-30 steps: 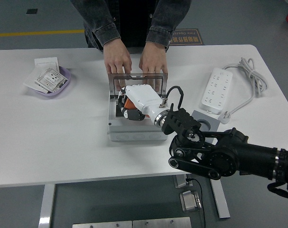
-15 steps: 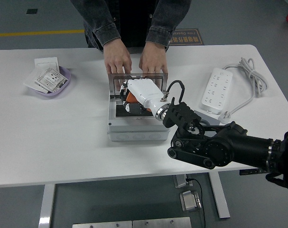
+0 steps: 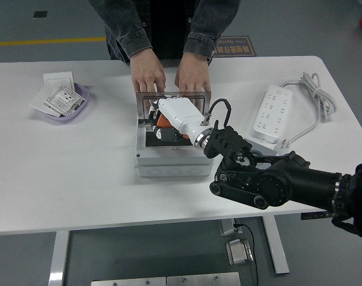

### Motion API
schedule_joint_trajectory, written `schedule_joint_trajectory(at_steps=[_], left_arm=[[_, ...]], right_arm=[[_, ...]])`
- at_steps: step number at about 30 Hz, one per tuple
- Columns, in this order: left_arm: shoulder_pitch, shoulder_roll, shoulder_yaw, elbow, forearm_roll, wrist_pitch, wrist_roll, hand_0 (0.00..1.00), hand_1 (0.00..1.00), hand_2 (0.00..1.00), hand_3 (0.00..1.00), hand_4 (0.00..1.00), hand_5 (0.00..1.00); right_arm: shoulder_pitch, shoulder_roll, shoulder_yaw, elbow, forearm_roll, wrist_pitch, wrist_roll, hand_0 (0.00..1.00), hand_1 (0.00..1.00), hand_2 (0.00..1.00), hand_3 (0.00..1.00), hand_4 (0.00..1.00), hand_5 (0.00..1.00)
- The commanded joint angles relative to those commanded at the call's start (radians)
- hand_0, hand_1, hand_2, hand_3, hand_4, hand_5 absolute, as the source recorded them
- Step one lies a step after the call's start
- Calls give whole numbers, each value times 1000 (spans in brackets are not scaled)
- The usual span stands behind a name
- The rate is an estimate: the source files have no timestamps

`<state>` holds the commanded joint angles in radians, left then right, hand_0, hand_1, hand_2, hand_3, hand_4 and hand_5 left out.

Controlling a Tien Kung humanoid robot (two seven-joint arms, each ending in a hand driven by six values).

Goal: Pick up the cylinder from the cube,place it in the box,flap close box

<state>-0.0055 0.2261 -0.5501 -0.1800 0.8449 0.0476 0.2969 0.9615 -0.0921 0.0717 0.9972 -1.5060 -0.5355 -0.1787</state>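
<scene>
White-shelled and reaching in from the right, the right hand point(image 3: 176, 116) is sitting over the open grey box point(image 3: 169, 164), its fingers down inside among orange and black parts; I cannot tell whether they are closed on anything. Compared with a second ago, the hand is lying further back and deeper toward the upright lid point(image 3: 172, 94), and over the last half second it is barely shifting. That suggests the placing step is at or near its end. The cylinder itself is not clearly visible; it is probably under the hand inside the box, though the shell is hiding it. Beyond the box, a person's two hands point(image 3: 169, 74) are bracing the lid from the far side. The flap is standing open, so closing remains. The left arm is out of view.
</scene>
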Motion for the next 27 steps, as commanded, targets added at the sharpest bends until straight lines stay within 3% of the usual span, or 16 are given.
schedule_joint_trajectory(at_steps=[1, 2, 7, 8, 27], left_arm=[[0, 0, 0, 0, 0, 0, 0, 596, 644, 554, 578, 610, 260], [-1, 0, 0, 0, 1, 0, 0, 597, 644, 553, 579, 610, 260], [-3, -1, 9, 0, -8, 0, -2, 597, 644, 553, 579, 610, 260], [-3, -1, 9, 0, -7, 0, -1, 596, 644, 553, 578, 610, 258], [-8, -6, 36, 0, -16, -3, 0, 596, 639, 551, 574, 601, 255]], right_arm=[[0, 0, 0, 0, 0, 0, 0, 219, 258, 517, 575, 376, 2], [-1, 0, 1, 0, 0, -1, 1, 201, 326, 570, 672, 600, 333], [-2, -2, 1, 0, 5, -4, 4, 201, 326, 570, 672, 600, 333], [-3, -2, 1, -1, 6, -4, 5, 204, 297, 542, 662, 769, 446], [-16, -8, 19, 3, 1, -7, 21, 186, 231, 468, 639, 745, 482]])
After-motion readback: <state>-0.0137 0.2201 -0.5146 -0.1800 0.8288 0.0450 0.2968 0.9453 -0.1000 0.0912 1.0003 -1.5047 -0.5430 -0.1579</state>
